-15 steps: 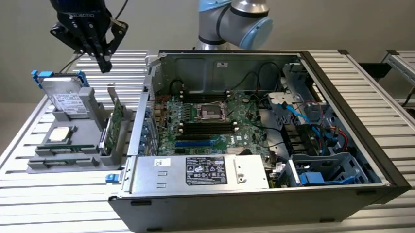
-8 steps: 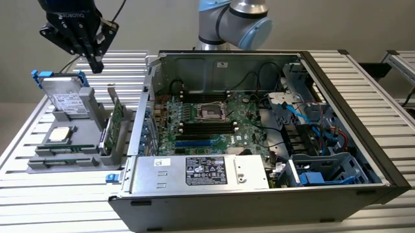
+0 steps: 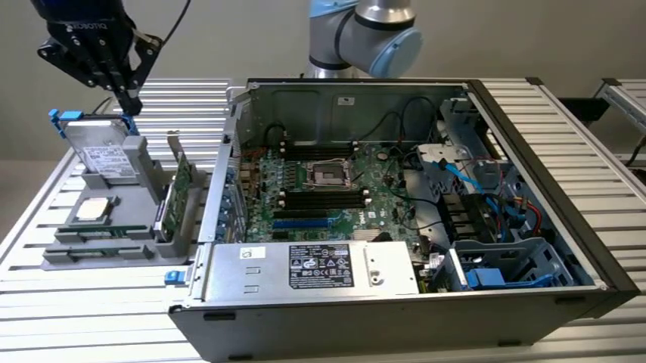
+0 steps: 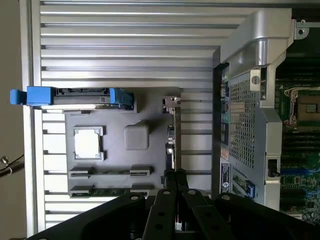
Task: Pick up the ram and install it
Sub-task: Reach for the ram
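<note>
Tool [image 3: 129, 104] hangs over the gray parts holder [image 3: 151, 253] at 10 o'clock in the exterior view, fingers pinched together on nothing. The ram [image 4: 107, 191] sits on its long edge in that holder, I'd guess so it's easy to grab.

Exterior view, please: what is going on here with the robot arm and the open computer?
The robot arm's tool hangs in the air above the gray parts holder, shut and with nothing in it. The ram stands on edge in its slot on the holder, untouched. The open computer case stands next to the holder, on the exterior view's right. Nothing has been picked up or installed yet.
</note>
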You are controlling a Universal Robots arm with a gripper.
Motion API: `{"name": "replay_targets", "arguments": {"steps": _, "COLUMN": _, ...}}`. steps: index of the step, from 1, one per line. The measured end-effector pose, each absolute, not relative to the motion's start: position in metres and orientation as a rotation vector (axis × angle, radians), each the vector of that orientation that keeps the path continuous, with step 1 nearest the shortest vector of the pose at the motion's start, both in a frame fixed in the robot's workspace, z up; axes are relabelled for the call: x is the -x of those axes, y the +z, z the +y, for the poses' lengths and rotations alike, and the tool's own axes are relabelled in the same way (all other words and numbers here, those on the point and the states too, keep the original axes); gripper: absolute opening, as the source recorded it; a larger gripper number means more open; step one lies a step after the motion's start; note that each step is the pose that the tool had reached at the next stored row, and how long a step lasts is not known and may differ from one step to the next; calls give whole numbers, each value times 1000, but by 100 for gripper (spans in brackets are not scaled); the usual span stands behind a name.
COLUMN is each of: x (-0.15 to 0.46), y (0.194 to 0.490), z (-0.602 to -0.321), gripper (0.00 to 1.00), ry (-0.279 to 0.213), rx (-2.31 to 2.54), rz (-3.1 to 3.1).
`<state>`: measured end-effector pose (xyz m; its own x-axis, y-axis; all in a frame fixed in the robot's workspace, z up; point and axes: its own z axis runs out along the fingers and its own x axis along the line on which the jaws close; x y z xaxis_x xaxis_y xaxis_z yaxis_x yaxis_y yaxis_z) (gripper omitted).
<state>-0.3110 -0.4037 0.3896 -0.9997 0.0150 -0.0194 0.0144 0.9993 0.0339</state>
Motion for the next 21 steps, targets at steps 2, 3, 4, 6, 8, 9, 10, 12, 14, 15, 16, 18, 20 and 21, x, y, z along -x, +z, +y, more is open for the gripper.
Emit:
{"name": "replay_targets", "arguments": {"steps": 2, "x": 318, "y": 389, "z": -404, "gripper": 10, "ry": 52, "rx": -20, "rz": 3121}}
{"name": "replay_targets", "arguments": {"steps": 3, "x": 321, "y": 388, "z": -404, "gripper": 10, "ry": 52, "rx": -18, "rz": 3121}}
{"name": "replay_targets", "arguments": {"steps": 4, "x": 325, "y": 387, "z": -404, "gripper": 10, "ry": 52, "rx": -17, "rz": 3122}}
{"name": "replay_targets", "arguments": {"steps": 6, "x": 331, "y": 385, "z": -404, "gripper": 10, "ry": 52, "rx": -15, "rz": 3122}}
{"name": "replay_targets", "arguments": {"steps": 8, "x": 336, "y": 383, "z": -405, "gripper": 10, "ry": 52, "rx": -13, "rz": 3124}}
{"name": "replay_targets", "arguments": {"steps": 9, "x": 337, "y": 382, "z": -405, "gripper": 10, "ry": 52, "rx": -11, "rz": 3126}}
{"name": "replay_targets", "arguments": {"steps": 10, "x": 339, "y": 382, "z": -406, "gripper": 10, "ry": 52, "rx": -10, "rz": 3127}}
{"name": "replay_targets", "arguments": {"steps": 12, "x": 342, "y": 380, "z": -407, "gripper": 10, "ry": 52, "rx": -7, "rz": 3131}}
{"name": "replay_targets", "arguments": {"steps": 14, "x": 344, "y": 378, "z": -409, "gripper": 10, "ry": 52, "rx": -6, "rz": 3136}}
{"name": "replay_targets", "arguments": {"steps": 15, "x": 345, "y": 377, "z": -410, "gripper": 10, "ry": 52, "rx": -5, "rz": 3138}}
{"name": "replay_targets", "arguments": {"steps": 16, "x": 347, "y": 376, "z": -412, "gripper": 10, "ry": 52, "rx": -5, "rz": 3140}}
{"name": "replay_targets", "arguments": {"steps": 18, "x": 349, "y": 374, "z": -414, "gripper": 10, "ry": 52, "rx": -4, "rz": 3144}}
{"name": "replay_targets", "arguments": {"steps": 20, "x": 352, "y": 373, "z": -417, "gripper": 10, "ry": 52, "rx": -3, "rz": 3147}}
{"name": "replay_targets", "arguments": {"steps": 21, "x": 353, "y": 372, "z": -418, "gripper": 10, "ry": 52, "rx": -3, "rz": 3149}}
